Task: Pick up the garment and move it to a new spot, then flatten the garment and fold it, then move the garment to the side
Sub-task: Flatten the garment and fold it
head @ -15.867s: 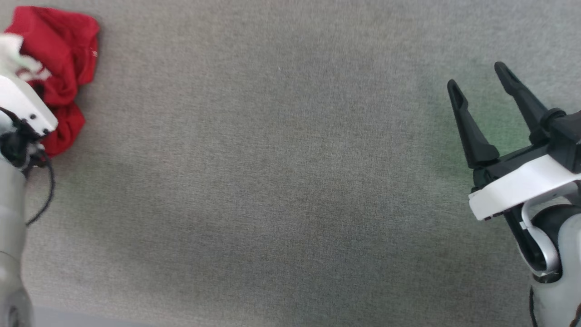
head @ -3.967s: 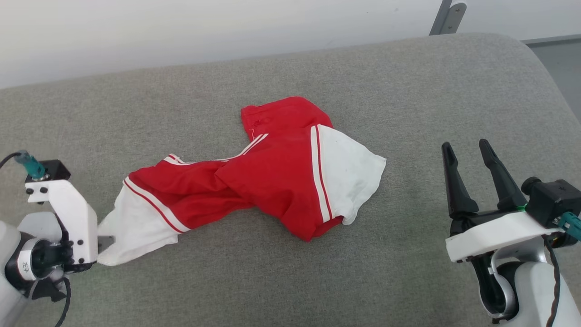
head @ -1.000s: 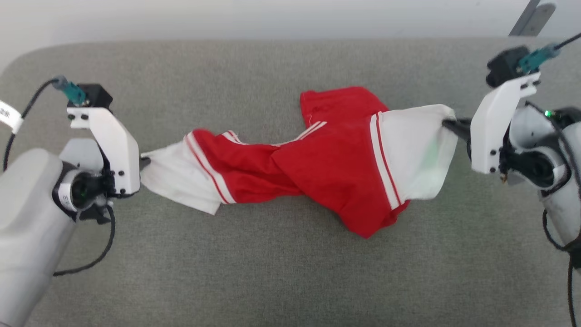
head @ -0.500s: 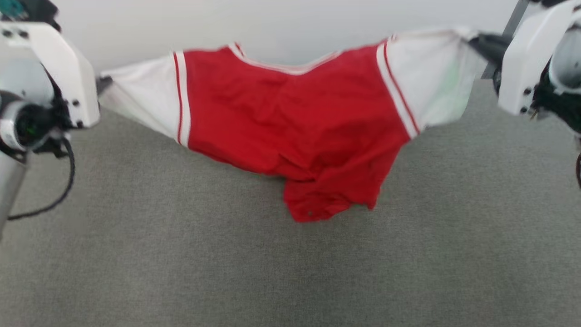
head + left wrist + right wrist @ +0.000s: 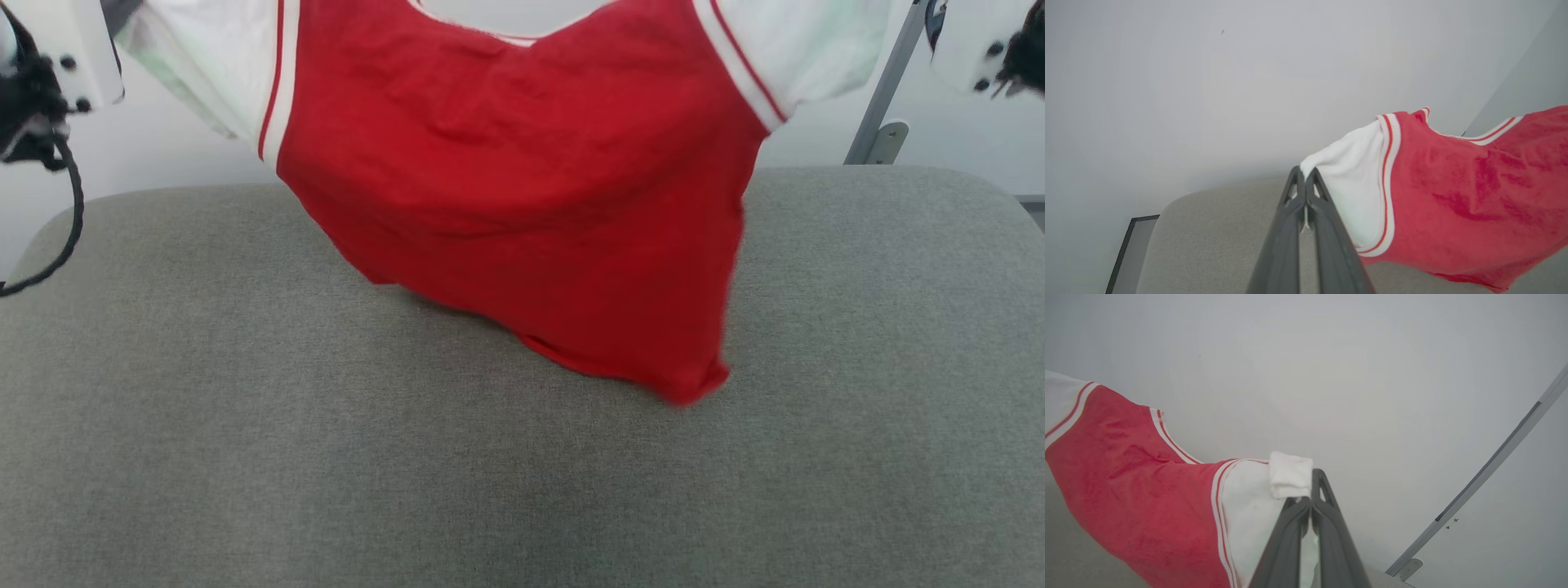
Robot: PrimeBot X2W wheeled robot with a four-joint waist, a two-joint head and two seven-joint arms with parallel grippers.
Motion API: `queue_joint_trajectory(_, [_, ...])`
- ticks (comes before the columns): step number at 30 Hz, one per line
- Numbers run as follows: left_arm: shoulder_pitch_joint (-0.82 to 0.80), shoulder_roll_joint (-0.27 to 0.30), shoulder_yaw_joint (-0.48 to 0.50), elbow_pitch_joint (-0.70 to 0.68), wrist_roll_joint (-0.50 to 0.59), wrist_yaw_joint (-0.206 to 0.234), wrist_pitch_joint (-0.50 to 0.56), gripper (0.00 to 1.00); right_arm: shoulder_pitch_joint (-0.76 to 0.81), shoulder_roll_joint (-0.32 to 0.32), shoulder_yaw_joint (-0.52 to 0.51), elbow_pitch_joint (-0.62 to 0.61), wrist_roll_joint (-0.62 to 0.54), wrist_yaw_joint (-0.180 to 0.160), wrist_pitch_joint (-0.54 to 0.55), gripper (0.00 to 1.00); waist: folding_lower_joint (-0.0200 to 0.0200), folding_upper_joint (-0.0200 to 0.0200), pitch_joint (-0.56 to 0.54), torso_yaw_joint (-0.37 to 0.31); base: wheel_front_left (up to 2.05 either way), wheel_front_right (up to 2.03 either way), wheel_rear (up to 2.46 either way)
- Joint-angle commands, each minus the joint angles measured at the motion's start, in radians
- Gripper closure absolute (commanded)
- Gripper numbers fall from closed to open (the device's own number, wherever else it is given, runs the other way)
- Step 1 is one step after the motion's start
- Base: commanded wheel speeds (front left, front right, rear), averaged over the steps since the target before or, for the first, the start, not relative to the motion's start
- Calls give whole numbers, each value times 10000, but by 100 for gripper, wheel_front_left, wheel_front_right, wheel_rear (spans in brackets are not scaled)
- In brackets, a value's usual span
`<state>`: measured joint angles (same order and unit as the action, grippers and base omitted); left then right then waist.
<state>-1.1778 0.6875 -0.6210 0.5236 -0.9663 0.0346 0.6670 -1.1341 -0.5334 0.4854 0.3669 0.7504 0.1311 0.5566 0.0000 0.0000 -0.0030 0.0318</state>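
Note:
The garment (image 5: 522, 188), a red T-shirt with white sleeves and striped trim, hangs spread in the air between my two arms, its plain red side towards the head camera. My left gripper (image 5: 1305, 173) is shut on the edge of one white sleeve (image 5: 1347, 192). My right gripper (image 5: 1308, 486) is shut on the bunched end of the other white sleeve (image 5: 1290, 473). The red body (image 5: 1139, 490) sags between them. Its lowest corner (image 5: 694, 384) hangs just above or on the grey cushion (image 5: 245, 449); I cannot tell which.
The grey padded surface has rounded far corners and ends at a white wall. A grey metal post with a bracket (image 5: 886, 90) stands behind its far right corner. A black cable (image 5: 69, 212) loops down from my left wrist bracket (image 5: 65, 41).
Both grippers have risen with the sleeves in them. The garment, twisted on the cushion a second ago, now hangs untwisted and spread in the air. The head view has shifted too.

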Motion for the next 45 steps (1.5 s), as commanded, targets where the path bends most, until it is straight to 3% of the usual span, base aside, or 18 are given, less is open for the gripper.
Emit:
queue_joint_trajectory(1, [-194,-70,-5,42,122,-59,-62,100,-198,29,32,64,-35,-7,-103,100,0,0,1,1,0,0,0])
queue_joint_trajectory(8, [-872,-319,-59,354,248,-192,-139,100,-834,246,425,570,59,-7,-393,100,0,0,163,-40,0,0,0])
queue_joint_trajectory(15, [-1673,-762,-3,927,615,-329,-1117,100,-1765,586,700,1710,-652,-7,-1416,100,0,0,1165,-34,0,0,0])
queue_joint_trajectory(24, [-3722,-1683,17,2450,1572,-853,-3817,100,-3910,1786,683,4623,-2486,-7,-4587,100,0,0,2857,34,0,0,0])
queue_joint_trajectory(30, [-4964,-2008,-11,3213,2403,-1131,-6527,100,-5224,2223,-84,6363,-4299,-7,-7410,100,0,0,3389,144,0,0,0])
queue_joint_trajectory(32, [-5179,-2121,-12,3388,2615,-1244,-7459,100,-5553,2337,-368,6777,-4945,-7,-7872,100,0,0,3516,224,0,0,0])
queue_joint_trajectory(37, [-5011,-2249,-181,3982,2677,-1513,-8829,100,-5533,2641,-929,7358,-6025,-7,-8193,100,0,0,3705,400,0,0,0])
queue_joint_trajectory(45, [-3693,-2404,-780,4830,2387,-1647,-9012,100,-4460,2956,-1046,8092,-6240,-7,-8216,100,0,0,3758,628,0,0,0])
